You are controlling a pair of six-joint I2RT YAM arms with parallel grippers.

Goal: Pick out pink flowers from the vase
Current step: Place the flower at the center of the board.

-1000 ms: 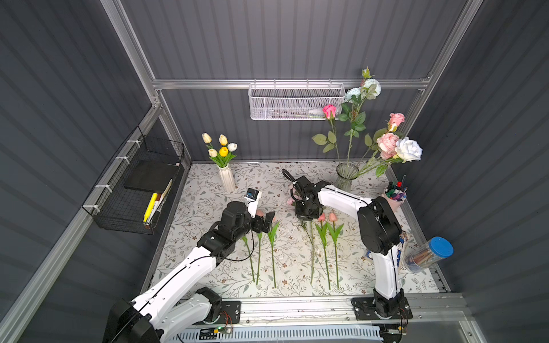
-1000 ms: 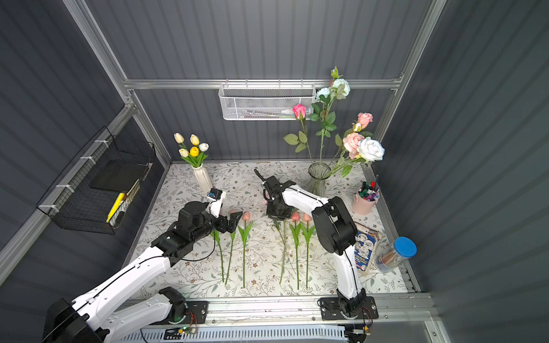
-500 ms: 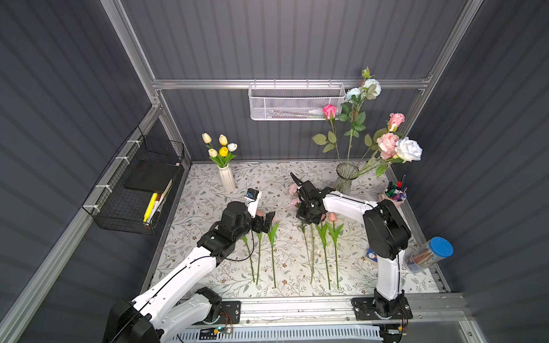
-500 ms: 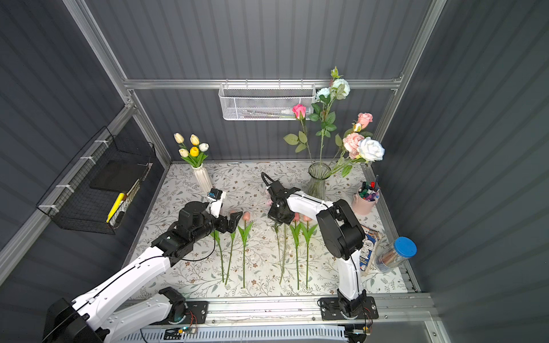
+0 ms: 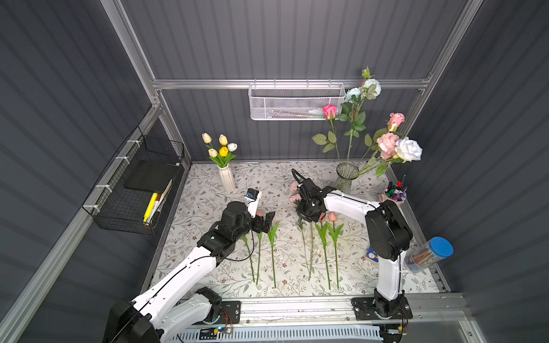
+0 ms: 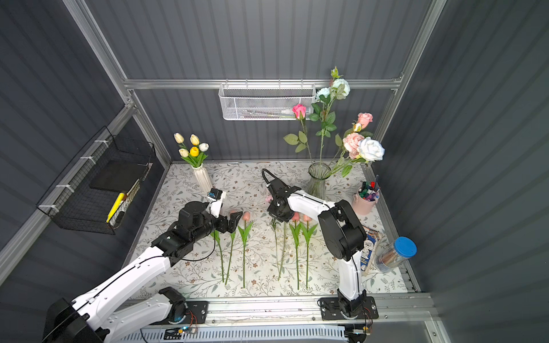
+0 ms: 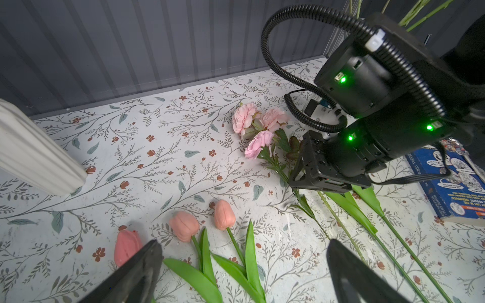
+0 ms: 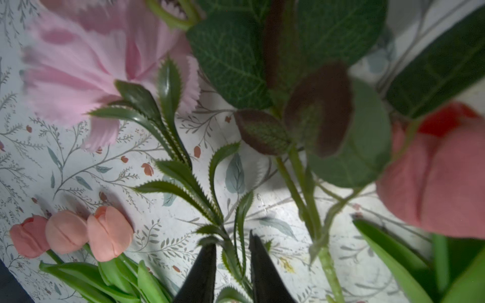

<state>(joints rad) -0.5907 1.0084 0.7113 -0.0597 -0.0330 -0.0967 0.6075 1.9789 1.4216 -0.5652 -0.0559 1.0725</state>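
Note:
The glass vase at the back right holds a hot pink rose and pale pink roses. A pink carnation spray lies flat on the table, left of the vase. My right gripper points down over its stem, jaws slightly apart, with the stem loose in the gap. It shows in both top views. Pink tulips lie in a row near the front. My left gripper hovers wide open high above them, holding nothing.
A white rose and pale blue roses share the vase. A white ribbed vase of yellow and cream tulips stands back left. A pen cup, a blue book and a blue-lidded jar line the right side.
My right gripper's jaws closed and then parted off the carnation stem, and the arm's elbow shifted slightly toward the front right. The left arm has not moved.

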